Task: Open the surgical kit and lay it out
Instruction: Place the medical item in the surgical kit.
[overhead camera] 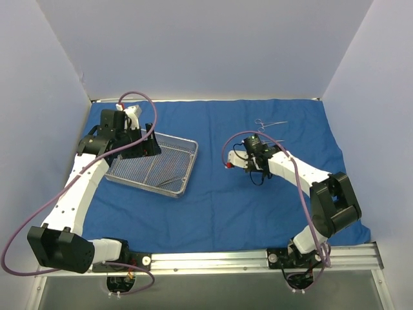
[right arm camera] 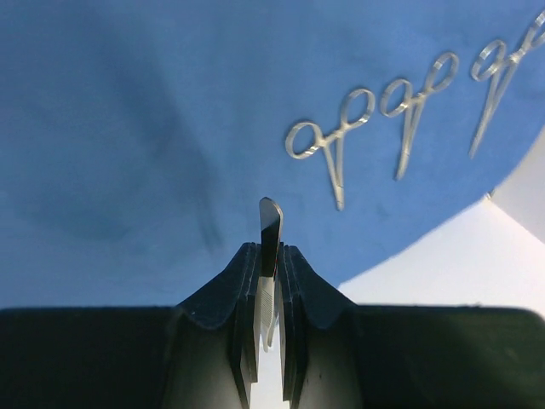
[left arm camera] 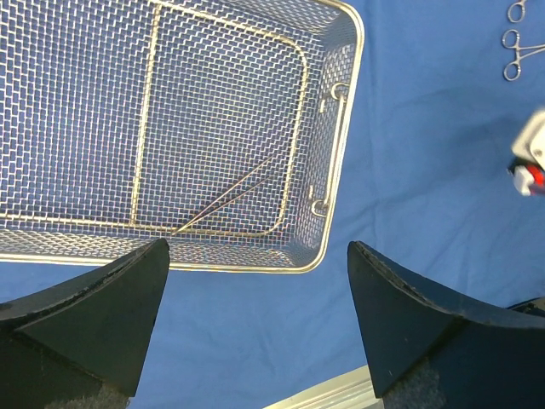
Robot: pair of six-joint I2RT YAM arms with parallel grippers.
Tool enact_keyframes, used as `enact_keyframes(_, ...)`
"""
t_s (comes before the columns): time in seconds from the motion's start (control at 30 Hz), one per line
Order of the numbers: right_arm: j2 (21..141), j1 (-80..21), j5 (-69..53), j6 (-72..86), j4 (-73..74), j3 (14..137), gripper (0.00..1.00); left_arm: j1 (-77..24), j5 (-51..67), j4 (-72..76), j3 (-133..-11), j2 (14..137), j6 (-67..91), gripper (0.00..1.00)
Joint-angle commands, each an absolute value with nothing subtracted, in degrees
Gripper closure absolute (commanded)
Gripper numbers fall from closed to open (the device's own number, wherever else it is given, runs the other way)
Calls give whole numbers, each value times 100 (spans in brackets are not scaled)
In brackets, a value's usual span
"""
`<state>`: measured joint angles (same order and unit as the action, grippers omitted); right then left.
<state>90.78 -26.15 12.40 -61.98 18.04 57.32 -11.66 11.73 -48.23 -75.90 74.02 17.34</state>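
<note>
Blue cloth (overhead camera: 219, 200) spread between white walls (overhead camera: 206, 45); left gripper (left arm camera: 257, 247) wide, empty; right gripper (right arm camera: 270, 256) pinches instrument (right arm camera: 270, 220)

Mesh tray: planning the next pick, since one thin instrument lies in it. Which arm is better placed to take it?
Left. The left hand is open above the tray's edge, the thin instrument just ahead of its fingers. The right hand is shut on a second instrument, off over the cloth.

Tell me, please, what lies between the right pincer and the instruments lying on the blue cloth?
Only bare blue cloth, in the right wrist view; nothing else separates the right pincer, shut on a thin steel instrument, from the laid-out instruments.
</note>
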Motion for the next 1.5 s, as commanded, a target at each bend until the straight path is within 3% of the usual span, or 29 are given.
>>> enact_keyframes(0.0, 8745, -2479, 853, -6548, 1925, 5502, 100, -1064, 1116, -4615, -7576, 7277, 1670, 6)
enact_keyframes(0.5, 8868, -2013, 712, -6952, 1082, 4825, 100, -615, 1371, -4491, -7234, 7233, 1819, 6)
enact_keyframes(0.97, 9623, -1942, 756, -7409, 827, 5221, 100, -519, 1415, -4474, -6979, 7146, 1820, 6)
enact_keyframes(1.47, 9685, -1661, 765, -7646, 861, 5203, 100, -413, 1441, -4465, -6908, 7146, 1837, 6)
